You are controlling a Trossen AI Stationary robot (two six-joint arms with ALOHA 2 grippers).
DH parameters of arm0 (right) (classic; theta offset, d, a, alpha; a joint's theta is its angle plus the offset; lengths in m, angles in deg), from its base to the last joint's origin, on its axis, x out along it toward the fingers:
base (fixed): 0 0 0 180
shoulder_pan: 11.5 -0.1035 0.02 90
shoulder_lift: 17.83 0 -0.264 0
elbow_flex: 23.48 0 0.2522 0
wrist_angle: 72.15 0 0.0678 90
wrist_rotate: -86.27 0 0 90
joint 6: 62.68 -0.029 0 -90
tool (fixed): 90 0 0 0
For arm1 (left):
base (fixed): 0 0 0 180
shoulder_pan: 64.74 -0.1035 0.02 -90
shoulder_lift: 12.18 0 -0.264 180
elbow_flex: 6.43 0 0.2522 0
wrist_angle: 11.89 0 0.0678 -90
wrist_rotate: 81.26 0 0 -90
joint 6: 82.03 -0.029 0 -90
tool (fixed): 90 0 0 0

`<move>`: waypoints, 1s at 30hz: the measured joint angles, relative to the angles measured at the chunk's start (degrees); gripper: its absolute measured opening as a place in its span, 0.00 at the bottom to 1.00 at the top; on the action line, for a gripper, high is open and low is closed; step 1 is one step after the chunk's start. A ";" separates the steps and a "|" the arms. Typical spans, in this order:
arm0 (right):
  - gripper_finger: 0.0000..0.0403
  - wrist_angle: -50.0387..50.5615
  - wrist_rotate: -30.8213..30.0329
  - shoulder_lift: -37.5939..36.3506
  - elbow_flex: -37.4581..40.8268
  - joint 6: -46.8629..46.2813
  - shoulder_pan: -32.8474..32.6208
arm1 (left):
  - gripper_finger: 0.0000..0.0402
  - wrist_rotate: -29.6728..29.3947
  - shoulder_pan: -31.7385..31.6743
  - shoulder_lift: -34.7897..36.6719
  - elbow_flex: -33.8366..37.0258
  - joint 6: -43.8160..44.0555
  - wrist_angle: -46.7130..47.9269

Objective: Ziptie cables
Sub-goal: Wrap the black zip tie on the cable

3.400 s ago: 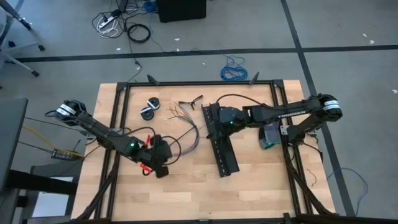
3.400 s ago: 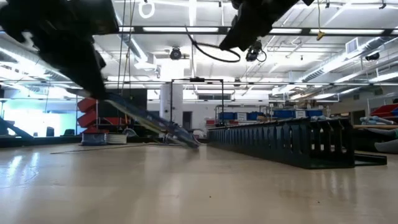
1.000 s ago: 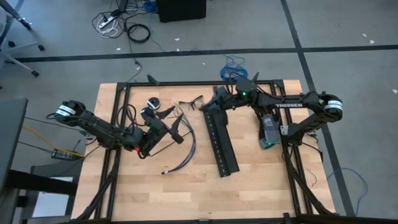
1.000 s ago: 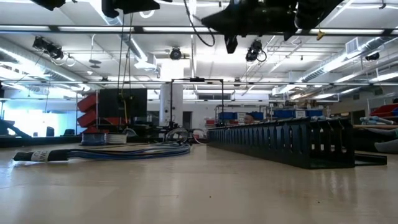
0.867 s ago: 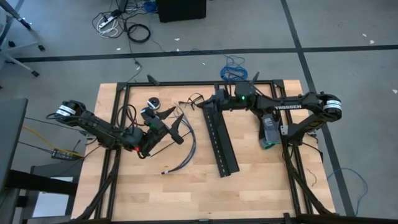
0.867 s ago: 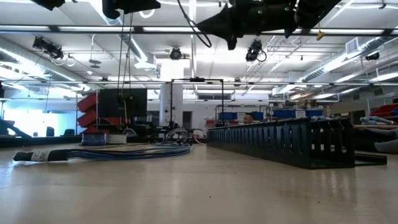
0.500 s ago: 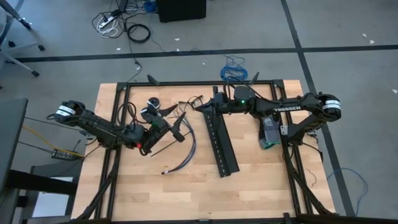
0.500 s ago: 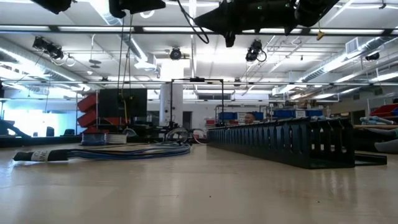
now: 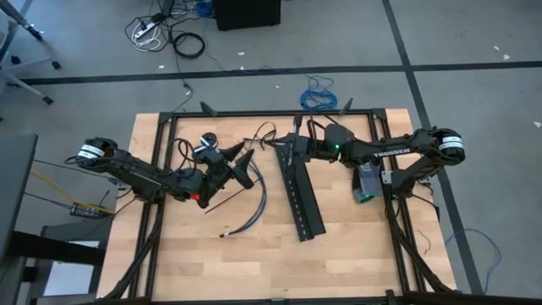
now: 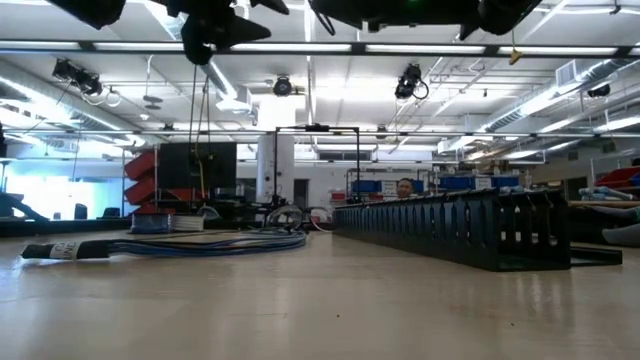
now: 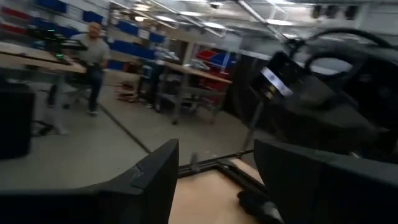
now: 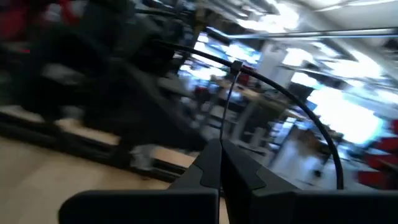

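The cables point(image 9: 254, 203) lie as a curved bundle on the wooden table, flat along their length; in the low view the cables point(image 10: 190, 243) run along the tabletop at the left. My right gripper point(image 9: 288, 149) hovers over the far middle of the table, shut on a thin black ziptie point(image 12: 231, 93) that bends into a loop point(image 9: 264, 129). My left gripper point(image 9: 244, 167) hangs open above the bundle's far end, with nothing between its fingers point(image 11: 155, 180). Another thin black strip point(image 9: 222, 196) lies on the table beside the bundle. My right gripper pinches the ziptie's straight part point(image 12: 224, 142) between its two fingertips, only at their free ends. The fingers come at it about level, from the table's right. The strip stands out from the tips to a small head point(image 12: 235, 65), where an arc curves off both ways, clear of the table.
A long black perforated duct point(image 9: 303, 195) lies lengthwise just right of the bundle. Two tape rolls point(image 9: 207, 142) sit at the far left. A black metal frame point(image 9: 271, 113) borders the table. A blue coiled cable point(image 9: 318, 97) lies on the floor beyond.
My right gripper has come a little toward the table's far edge and the left gripper, rolling about its own axis, still shut on the ziptie, whose loop swung with it. My left gripper has rolled at the wrist and opened. The cables have not moved.
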 joint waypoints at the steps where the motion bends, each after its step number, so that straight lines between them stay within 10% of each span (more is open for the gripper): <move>1: 0.00 -0.17 -0.98 0.00 0.00 0.21 -0.08 | 0.50 1.31 -0.01 -0.05 0.00 0.00 -0.22; 8: 0.00 -0.44 -1.97 2.42 0.00 0.97 0.20 | 0.50 8.16 0.01 -0.25 0.00 -2.85 -4.89; 30: 0.00 -6.62 -3.19 7.52 -0.02 -0.13 -0.70 | 0.50 2.74 -2.59 -0.22 0.00 0.11 -4.82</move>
